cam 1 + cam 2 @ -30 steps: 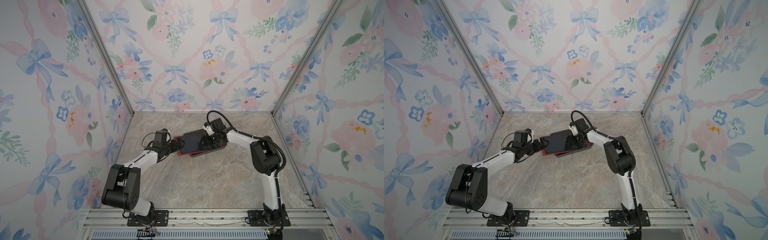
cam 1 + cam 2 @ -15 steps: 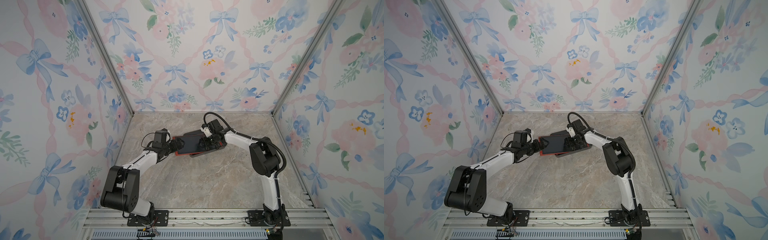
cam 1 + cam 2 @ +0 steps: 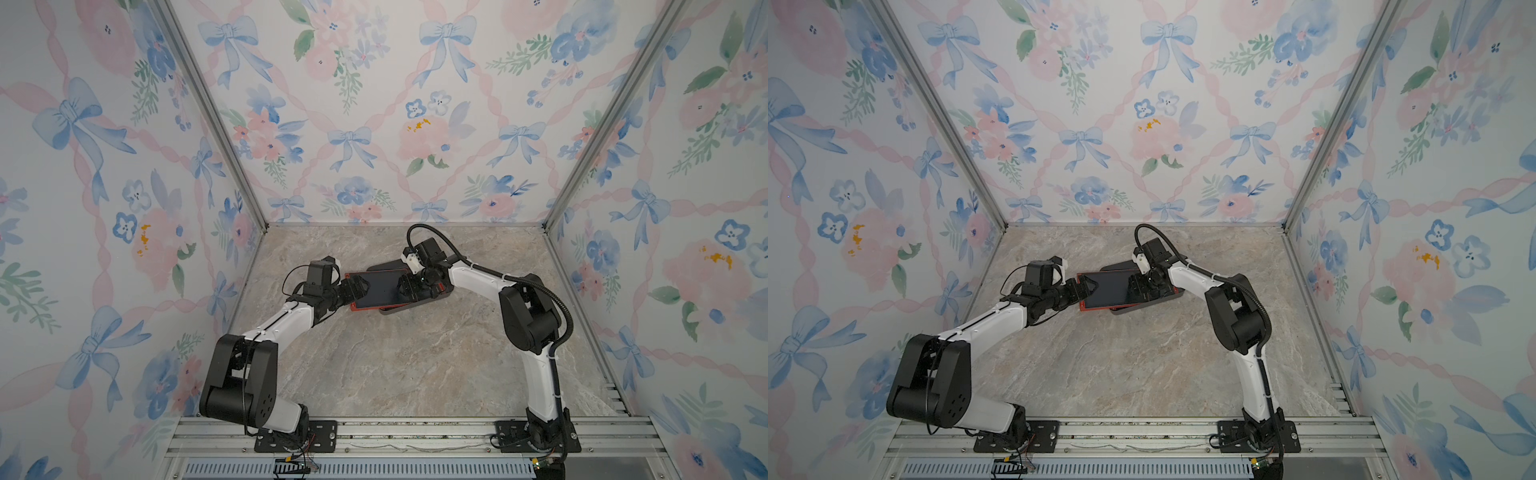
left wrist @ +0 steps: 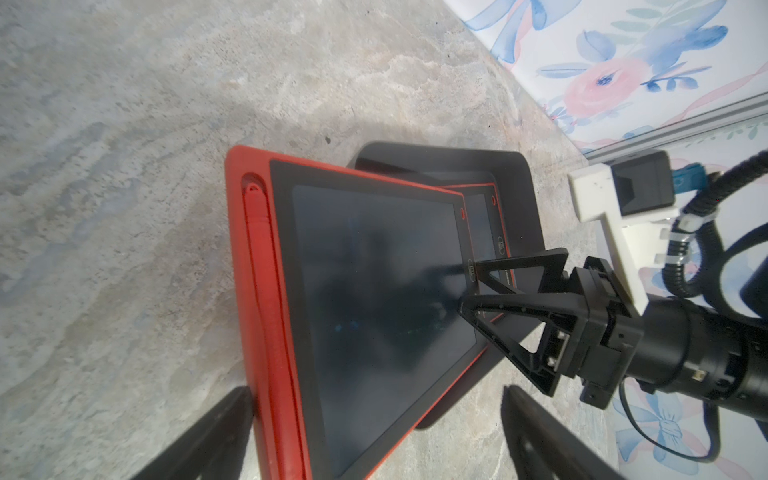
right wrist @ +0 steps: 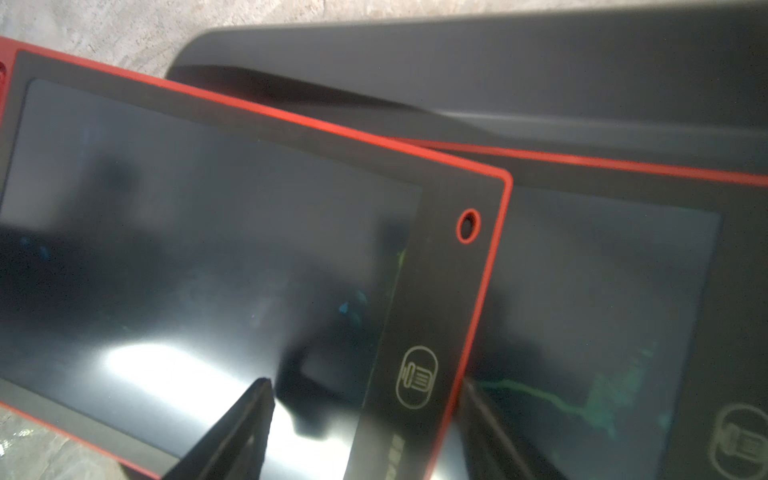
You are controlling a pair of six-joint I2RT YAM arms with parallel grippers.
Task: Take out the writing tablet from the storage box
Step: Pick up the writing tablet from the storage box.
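Fingers of left gripper (image 4: pixel 376 390) spread wide, straddling left end of tablet (image 4: pixel 374 291), not clamped. Fingers of right gripper (image 4: pixel 469 284) apart too, tips at its right edge, gripping nothing. The tablet is half out of box (image 4: pixel 457 158), jutting left. Mid-extraction, I judge. Next: left gripper closes, pulls left. Only wrist views show second tablet (image 5: pixel 602 270) underneath.

Glossy plastic writing tablet (image 4: pixel 374 291), matt grey plastic storage box (image 4: pixel 457 156), stone-look tabletop (image 4: pixel 124 124).
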